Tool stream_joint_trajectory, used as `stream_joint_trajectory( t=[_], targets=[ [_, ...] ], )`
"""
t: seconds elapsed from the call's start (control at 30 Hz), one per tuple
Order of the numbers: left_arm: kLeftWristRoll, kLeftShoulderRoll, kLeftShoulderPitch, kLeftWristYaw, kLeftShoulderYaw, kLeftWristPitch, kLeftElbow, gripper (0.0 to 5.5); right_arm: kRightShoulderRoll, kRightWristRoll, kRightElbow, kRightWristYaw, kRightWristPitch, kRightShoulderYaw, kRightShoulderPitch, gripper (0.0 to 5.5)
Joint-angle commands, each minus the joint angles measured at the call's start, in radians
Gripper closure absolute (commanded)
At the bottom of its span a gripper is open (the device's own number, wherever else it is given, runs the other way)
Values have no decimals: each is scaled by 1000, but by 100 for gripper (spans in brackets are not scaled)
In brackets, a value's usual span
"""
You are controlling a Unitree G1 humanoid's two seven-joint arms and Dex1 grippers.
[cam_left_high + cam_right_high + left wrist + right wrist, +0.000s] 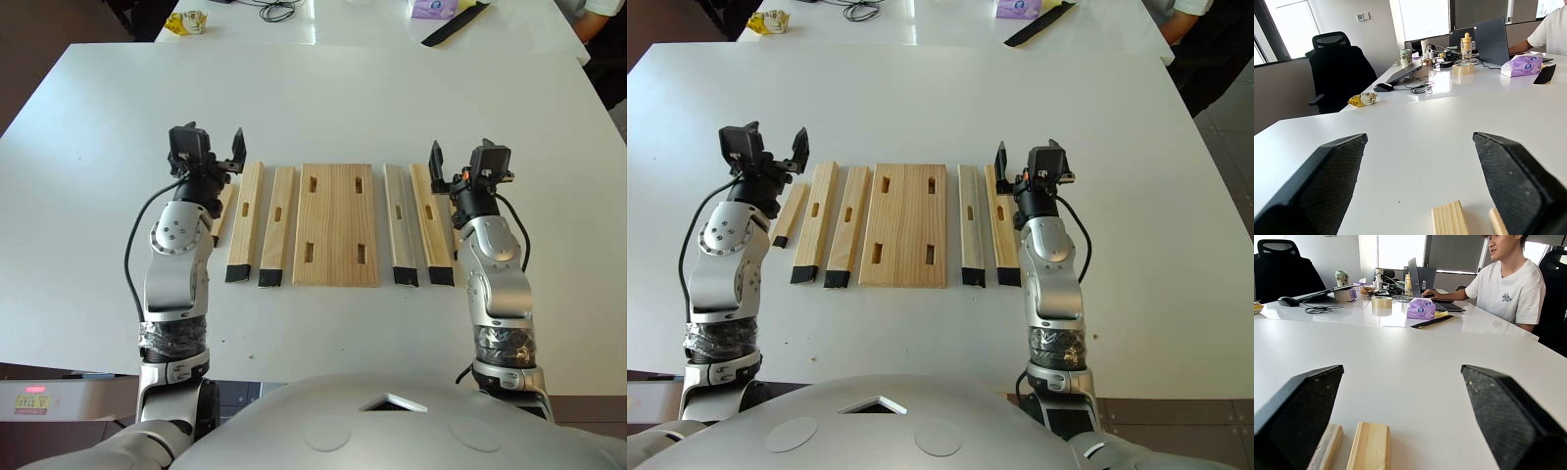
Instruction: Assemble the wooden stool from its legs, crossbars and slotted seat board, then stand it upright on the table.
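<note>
The slotted seat board (pixel 335 223) lies flat in the middle of the white table (pixel 323 98). Two wooden legs with black ends (pixel 247 220) (pixel 278 225) lie to its left, and two more (pixel 400 223) (pixel 432 223) to its right. A short crossbar (pixel 789 215) lies partly under my left arm. My left gripper (pixel 211 145) hovers open over the far ends of the left pieces, whose tips (pixel 1449 220) show between its fingers (pixel 1317 186). My right gripper (pixel 460 162) hovers open over the far ends of the right legs (pixel 1371 445), holding nothing.
Behind this table stands a second one with a yellow wrapper (pixel 186 22), a purple tissue pack (pixel 434 8), a black strip (pixel 454 24), cables and laptops. The white table has wide bare room beyond the wooden parts and to both sides.
</note>
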Motion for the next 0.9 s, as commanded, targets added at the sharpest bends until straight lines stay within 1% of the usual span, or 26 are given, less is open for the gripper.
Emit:
stream_joint_trajectory(
  t=[0.03, 0.53, 0.9],
  targets=[
    [-3, 9, -3, -5, 7, 20, -9, 150, 3, -6, -5, -2, -6, 3, 0, 106],
    [-33, 36, -36, -27, 29, 108, -19, 150, 27, -12, -21, -28, -11, 8, 30, 106],
    [-26, 26, -29, -17, 28, 115, -23, 150, 22, -10, -21, -25, -8, 6, 23, 106]
  ],
)
